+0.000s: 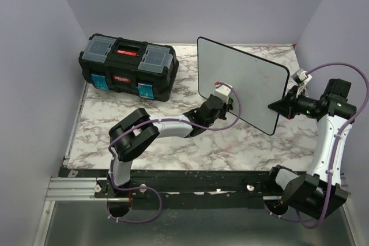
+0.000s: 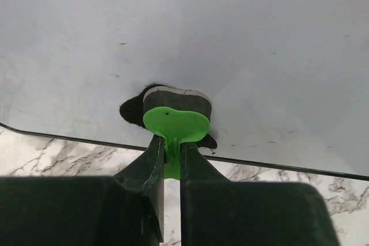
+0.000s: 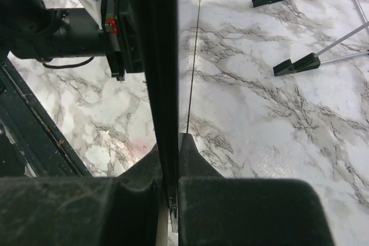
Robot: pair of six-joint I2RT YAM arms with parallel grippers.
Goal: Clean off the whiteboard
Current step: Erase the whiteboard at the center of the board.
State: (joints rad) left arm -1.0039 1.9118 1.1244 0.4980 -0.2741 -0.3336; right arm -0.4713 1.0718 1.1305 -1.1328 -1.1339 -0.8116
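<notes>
Upright whiteboard (image 1: 245, 79), white, thin black rim, rounded corners, few specks. Green-handled eraser (image 2: 176, 113) against face, clamped in left gripper (image 2: 171, 145). Edge pinched in right gripper (image 3: 171, 148).

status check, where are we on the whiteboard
Left pincer shut on green eraser, pad on whiteboard face. Right pincer shut on whiteboard edge. Only faint specks visible. Toolbox back left, clear of arms.
</notes>
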